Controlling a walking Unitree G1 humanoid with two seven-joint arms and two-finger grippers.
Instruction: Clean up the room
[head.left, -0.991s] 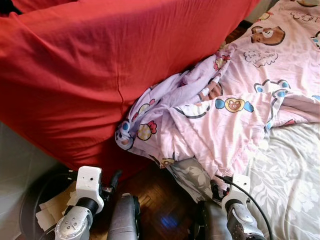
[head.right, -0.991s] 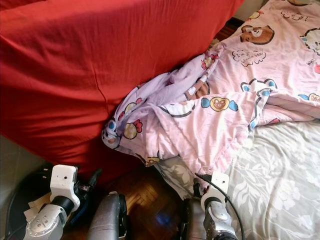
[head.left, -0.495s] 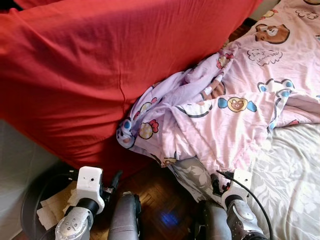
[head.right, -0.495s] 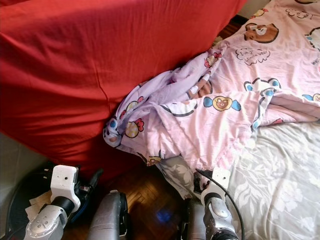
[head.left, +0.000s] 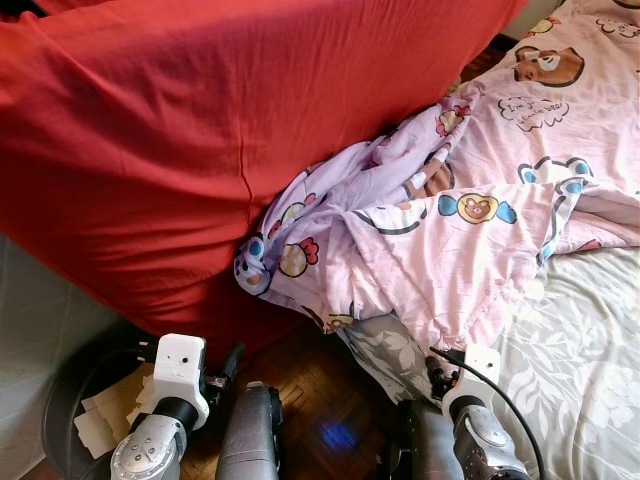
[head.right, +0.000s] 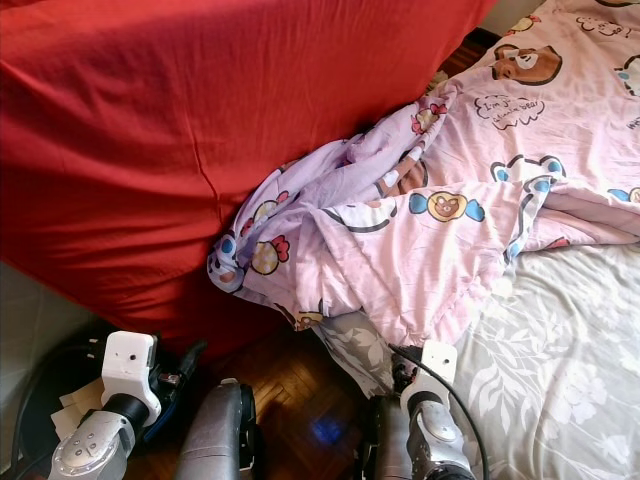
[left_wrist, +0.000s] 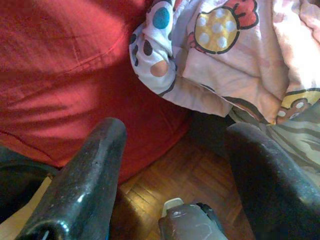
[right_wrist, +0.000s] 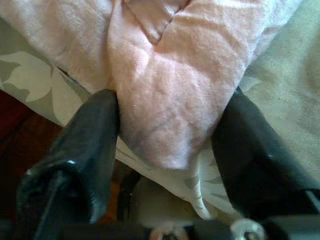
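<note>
A pink cartoon-print blanket (head.left: 470, 210) lies crumpled on the bed and spills off its near corner against a big red cover (head.left: 180, 130). Its lilac end (left_wrist: 200, 55) hangs over the floor. Under it lies a grey floral sheet (head.left: 580, 370). My right gripper (right_wrist: 167, 107) is open at the bed's corner, with a fold of the pink blanket (right_wrist: 170, 100) bulging between its fingers (right_wrist: 95, 135). My left gripper (left_wrist: 175, 132) is open low by the red cover, nothing between its fingers (left_wrist: 95, 170), a short way from the lilac end.
Dark parquet floor (head.left: 320, 385) shows between the red cover and the bed. A black round bin (head.left: 60, 420) with paper scraps sits at the lower left beside a pale wall (head.left: 30, 330). My own grey legs (head.left: 250, 440) stand below.
The view sways slightly. The blanket and both grippers keep their places.
</note>
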